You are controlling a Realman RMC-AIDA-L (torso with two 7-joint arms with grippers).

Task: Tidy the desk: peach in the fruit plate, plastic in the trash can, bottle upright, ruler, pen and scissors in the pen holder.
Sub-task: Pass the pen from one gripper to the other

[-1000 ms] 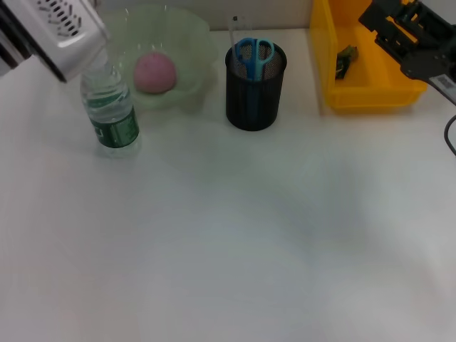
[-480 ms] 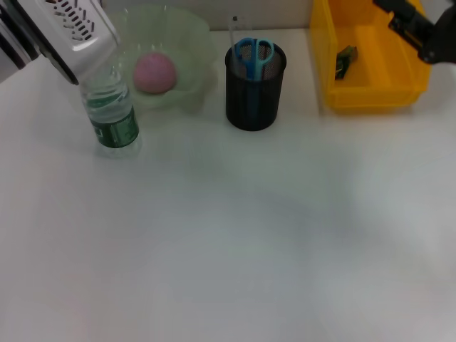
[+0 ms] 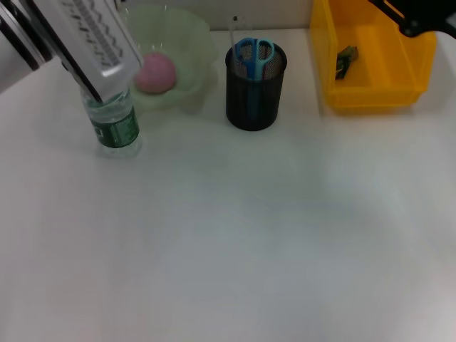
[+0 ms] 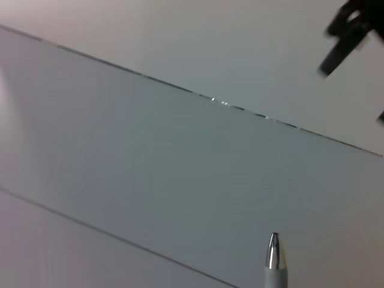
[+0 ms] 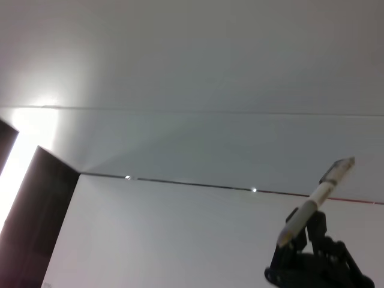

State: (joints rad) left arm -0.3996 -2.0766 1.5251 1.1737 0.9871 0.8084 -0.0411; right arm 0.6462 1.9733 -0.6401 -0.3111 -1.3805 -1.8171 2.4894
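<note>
The bottle stands upright on the desk at the left, its top hidden behind my left arm's white housing. Behind it, the pink peach lies in the green fruit plate. Blue scissors and a thin clear ruler stick out of the black mesh pen holder. A plastic scrap lies in the yellow trash can. In the right wrist view the left gripper is shut on a white pen; its tip shows in the left wrist view. My right gripper is at the far right edge.
Both wrist cameras face a pale wall and ceiling. A dark panel stands at one side of the right wrist view. The right arm appears as a dark blur in the left wrist view.
The right arm has drawn back from over the yellow trash can toward the far right corner. The left arm's housing has slid right and lower, now covering the bottle's top.
</note>
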